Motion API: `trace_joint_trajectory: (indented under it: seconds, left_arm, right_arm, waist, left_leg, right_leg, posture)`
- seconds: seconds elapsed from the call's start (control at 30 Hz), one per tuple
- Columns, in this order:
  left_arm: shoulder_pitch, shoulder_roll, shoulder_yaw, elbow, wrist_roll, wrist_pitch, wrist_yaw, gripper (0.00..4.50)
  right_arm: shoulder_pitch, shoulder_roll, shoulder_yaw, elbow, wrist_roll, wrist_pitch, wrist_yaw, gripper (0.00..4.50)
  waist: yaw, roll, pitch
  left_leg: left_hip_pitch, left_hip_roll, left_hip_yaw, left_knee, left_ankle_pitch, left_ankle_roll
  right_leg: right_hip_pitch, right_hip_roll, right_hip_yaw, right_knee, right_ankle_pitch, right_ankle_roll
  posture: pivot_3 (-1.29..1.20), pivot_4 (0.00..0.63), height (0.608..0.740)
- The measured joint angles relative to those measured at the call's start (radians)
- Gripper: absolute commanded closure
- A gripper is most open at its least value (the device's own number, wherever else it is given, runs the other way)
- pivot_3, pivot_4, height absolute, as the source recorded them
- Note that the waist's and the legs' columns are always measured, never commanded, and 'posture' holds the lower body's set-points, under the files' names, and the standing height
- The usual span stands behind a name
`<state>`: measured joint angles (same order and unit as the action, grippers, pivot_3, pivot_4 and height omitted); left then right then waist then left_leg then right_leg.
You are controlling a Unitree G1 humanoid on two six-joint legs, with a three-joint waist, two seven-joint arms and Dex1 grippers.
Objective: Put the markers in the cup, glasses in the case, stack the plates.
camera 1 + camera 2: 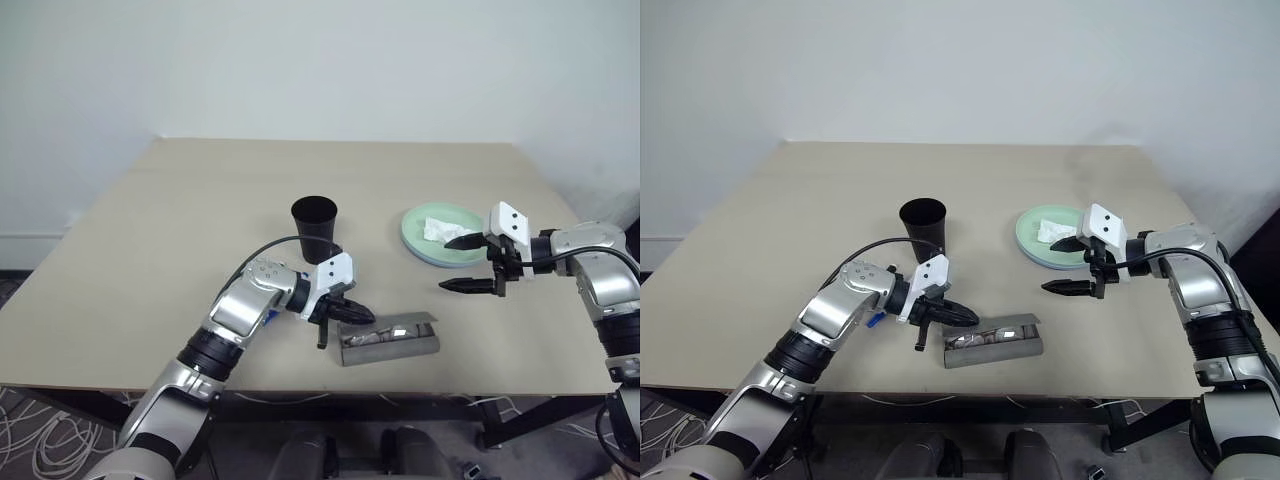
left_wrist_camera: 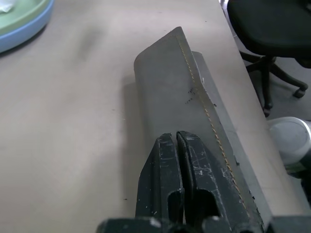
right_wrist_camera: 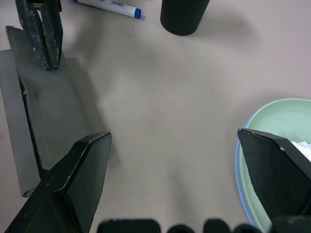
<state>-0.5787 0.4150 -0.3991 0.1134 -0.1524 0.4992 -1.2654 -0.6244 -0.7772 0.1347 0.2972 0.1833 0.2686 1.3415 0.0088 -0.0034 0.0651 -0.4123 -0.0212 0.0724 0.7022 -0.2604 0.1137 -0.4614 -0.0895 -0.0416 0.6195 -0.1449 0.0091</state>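
A: Left gripper (image 1: 352,312): fingers pressed together, nothing between them, tips over the near-left end of the case (image 1: 388,338).

B: Case position?

A: Near front edge of the table (image 1: 150,250), long side roughly along that edge. Grey, lid raised in the left wrist view, stitched seam showing along the top. Past the raised lid in the head views, something pale inside; cannot tell what.

B: Right gripper (image 1: 468,265)?

A: Fingers wide apart, empty, hovering above the table between the case and the plates (image 1: 440,238). One finger sits over the near rim of the plates in the head view.

B: Plates?

A: Stacked, mint green on top of light blue, right of centre. Crumpled white tissue (image 1: 438,229) lies in the green one.

B: Cup (image 1: 315,228)?

A: Upright, black, mid-table, just behind the left wrist. Contents not visible.

B: Markers?

A: One marker (image 3: 108,5), white with blue cap, lies flat on the table beside the cup's base, seen in the right wrist view. Second marker not made out
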Motion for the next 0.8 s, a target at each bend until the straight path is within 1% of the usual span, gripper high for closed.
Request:
trace_joint_trajectory:
  seconds: [0.17, 0.5, 0.6, 0.7, 0.8]
  left_arm:
    - [0.023, 0.016, -0.027, -0.021, 0.001, -0.001, -0.001, 4.47]
    - [0.040, 0.029, -0.037, -0.049, 0.014, -0.028, 0.025, 4.47]
    - [0.033, 0.026, -0.024, -0.058, -0.003, 0.028, 0.044, 4.47]
    - [0.002, 0.028, 0.007, -0.083, -0.040, 0.149, 0.065, 4.47]
    - [-0.032, 0.036, 0.069, -0.150, -0.087, 0.241, 0.097, 4.47]
  right_arm:
    - [-0.001, 0.001, 0.000, 0.000, -0.001, -0.001, -0.009, 0.00]
    - [-0.002, 0.008, 0.004, 0.001, -0.009, -0.002, -0.017, 0.00]
    - [-0.005, 0.009, 0.006, 0.001, -0.009, -0.002, -0.017, 0.00]
    - [-0.007, 0.010, 0.006, 0.004, -0.010, -0.002, -0.017, 0.00]
    - [-0.019, 0.017, 0.007, 0.006, -0.010, -0.002, -0.017, 0.00]
  waist:
    - [0.000, 0.000, 0.000]
    - [0.000, 0.000, 0.000]
    - [0.000, 0.000, 0.000]
    - [0.000, 0.000, 0.000]
    - [0.000, 0.000, 0.000]
  left_leg:
    - [0.000, 0.000, 0.000, 0.000, 0.000, 0.000]
    - [0.000, 0.000, 0.000, 0.000, 0.000, 0.000]
    - [0.000, 0.000, 0.000, 0.000, 0.000, 0.000]
    - [0.000, 0.000, 0.000, 0.000, 0.000, 0.000]
    - [0.000, 0.000, 0.000, 0.000, 0.000, 0.000]
  right_leg:
    - [0.000, 0.000, 0.000, 0.000, 0.000, 0.000]
    - [0.001, 0.000, 0.000, 0.000, 0.000, 0.000]
    - [0.000, 0.000, 0.000, 0.000, 0.000, 0.000]
    - [0.000, 0.001, 0.000, 0.000, 0.000, 0.000]
    - [0.000, 0.001, 0.000, 0.000, 0.000, 0.000]
  posture:
    - [0.00, 0.000, 0.738]
    - [0.00, 0.000, 0.738]
    - [0.00, 0.000, 0.738]
    - [0.00, 0.000, 0.738]
    - [0.00, 0.000, 0.738]
